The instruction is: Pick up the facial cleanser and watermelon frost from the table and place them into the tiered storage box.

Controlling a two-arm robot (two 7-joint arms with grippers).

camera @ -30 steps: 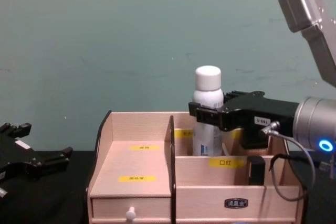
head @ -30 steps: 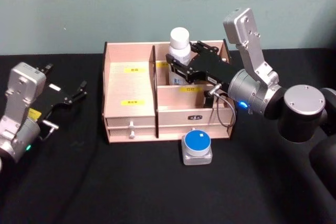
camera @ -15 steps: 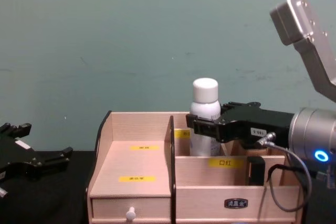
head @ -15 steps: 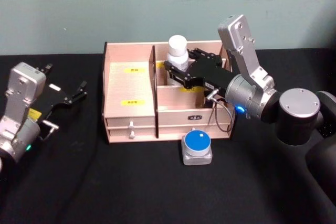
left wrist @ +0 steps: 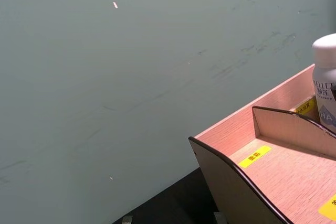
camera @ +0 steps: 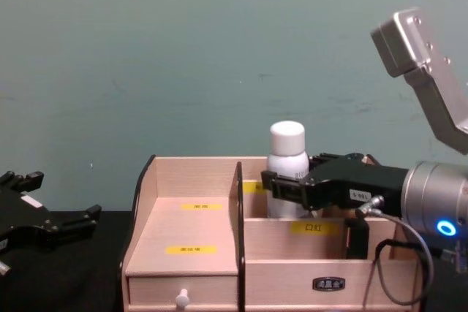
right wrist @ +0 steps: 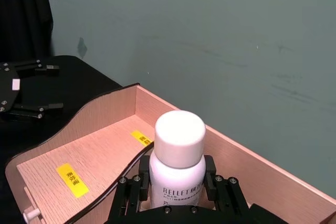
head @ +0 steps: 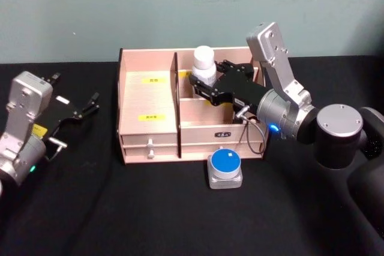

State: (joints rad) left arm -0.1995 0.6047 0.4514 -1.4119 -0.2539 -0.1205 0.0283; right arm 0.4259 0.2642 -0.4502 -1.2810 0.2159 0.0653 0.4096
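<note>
Facial cleanser (head: 204, 64): white cylindrical bottle with a white cap and printed lettering on the body

Location: upright in the rear compartment of the tiered storage box (head: 148, 97), just right of the dark centre divider. The cap and shoulder stand above the rim. The lower body is hidden behind the compartment wall, so whether the base rests on the floor cannot be told

Holder: right hand (head: 203, 82), reaching in from the robot's right, its black fingers (right wrist: 131, 187) clamped on either side of the body below the shoulder

Handling, as judged: rigid plastic, probably light, smooth and somewhat slippery. It is tall and narrow, so it may tip if let go off-vertical or before the base is seated. The best hold is mid-body on the straight wall, clear of the cap, as it is taken now

Watermelon frost (head: 225, 169): small grey case with a round blue lid, on the black worktop (head: 150, 208) just in front of the box, not yet stored. Low and squat, likely light and stiff. A grip across its flat sides looks safest

Left hand (head: 75, 90): parked over the worktop well to the robot's left of the box, fingers apart, holding nothing

Box fittings: yellow labels and a white-knobbed drawer (head: 150, 151), which is closed
</note>
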